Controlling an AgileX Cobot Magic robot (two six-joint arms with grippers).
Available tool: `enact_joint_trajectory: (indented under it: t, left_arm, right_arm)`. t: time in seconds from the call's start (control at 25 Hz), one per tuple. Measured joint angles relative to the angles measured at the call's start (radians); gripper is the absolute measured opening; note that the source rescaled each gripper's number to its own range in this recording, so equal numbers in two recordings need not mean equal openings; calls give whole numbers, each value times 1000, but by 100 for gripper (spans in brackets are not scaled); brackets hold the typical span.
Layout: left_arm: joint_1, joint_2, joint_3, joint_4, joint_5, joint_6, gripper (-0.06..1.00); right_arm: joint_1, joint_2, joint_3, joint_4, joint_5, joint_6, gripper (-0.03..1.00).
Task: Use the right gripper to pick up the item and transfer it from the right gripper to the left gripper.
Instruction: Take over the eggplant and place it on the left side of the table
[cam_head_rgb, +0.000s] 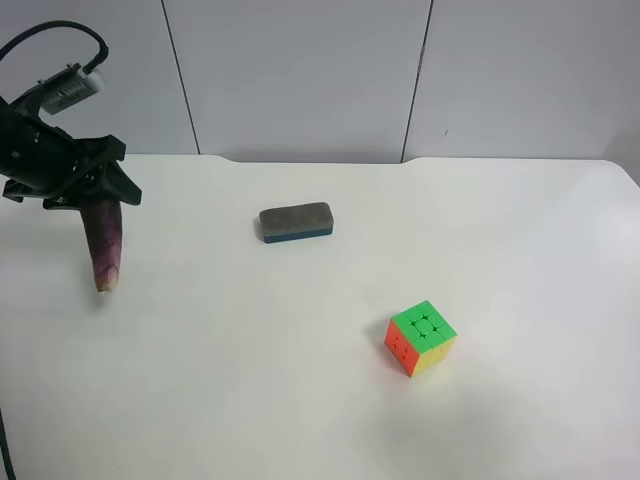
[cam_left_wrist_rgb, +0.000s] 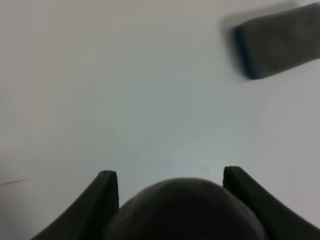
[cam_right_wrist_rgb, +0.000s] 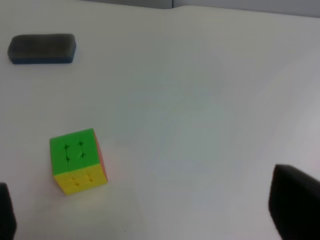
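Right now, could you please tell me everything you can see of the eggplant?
The eggplant is slender and dark purple, with a paler mottled patch and a pale tip. It hangs nearly upright, tip down, its upper end clamped in the left gripper, over the white table at the exterior high view's left. Whether the tip touches the table is unclear. Nothing else touches it.

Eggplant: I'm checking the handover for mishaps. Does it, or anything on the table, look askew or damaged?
Nothing stands out. The eggplant hangs tip down, whole, in the left pincer. The eraser and the cube sit flat and intact on the table.
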Motion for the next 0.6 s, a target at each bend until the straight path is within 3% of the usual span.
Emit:
enact_joint_trajectory:
  t: [0.12, 0.24, 0.6]
  left_arm:
    - [0, 31, 0, 99, -41, -66, 1]
    - [0, 72, 0, 149, -77, -86, 1]
    - [0, 161, 0, 162, -172, -78, 1]
  right_arm:
    - [0, 0, 0, 0, 0, 0, 100]
    - [0, 0, 0, 0, 0, 0, 100]
    - [0, 0, 0, 0, 0, 0, 100]
